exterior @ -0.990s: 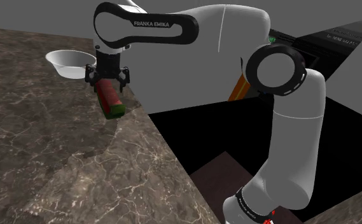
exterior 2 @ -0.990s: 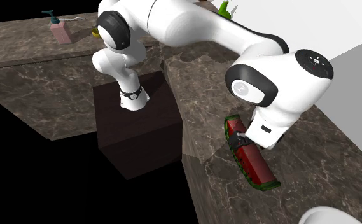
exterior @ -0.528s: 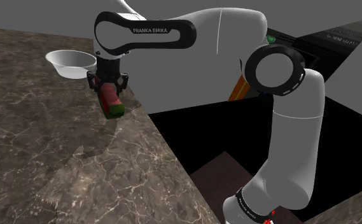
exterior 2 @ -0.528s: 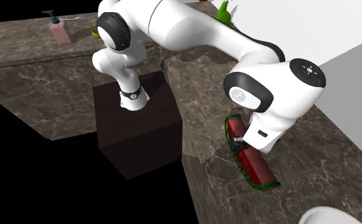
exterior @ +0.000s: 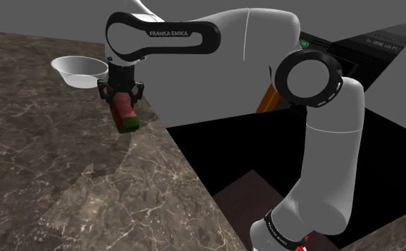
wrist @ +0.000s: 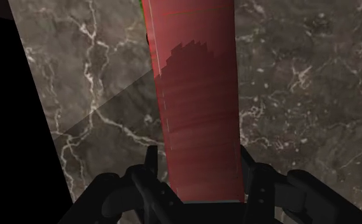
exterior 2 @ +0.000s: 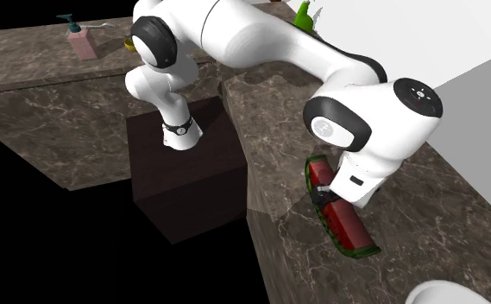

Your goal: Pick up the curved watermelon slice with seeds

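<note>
The black two-finger hand (wrist: 198, 175) is closed on the long, curved, red, green-rinded watermelon slice (wrist: 195, 95), by the dark marbled desk's (exterior: 66, 164) edge, and the grip sits near the slice's middle. Risk: on lifting, one end sags and the slice slips out.

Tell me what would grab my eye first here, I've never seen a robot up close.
The big white robot arm arching over the dark veined marble counter strikes first. Its black pincer is clasped on a long red watermelon slice with a green rind, close to the counter's edge in the shoulder view. Just beyond, toward that view's upper left, sits a shallow white bowl.
</note>
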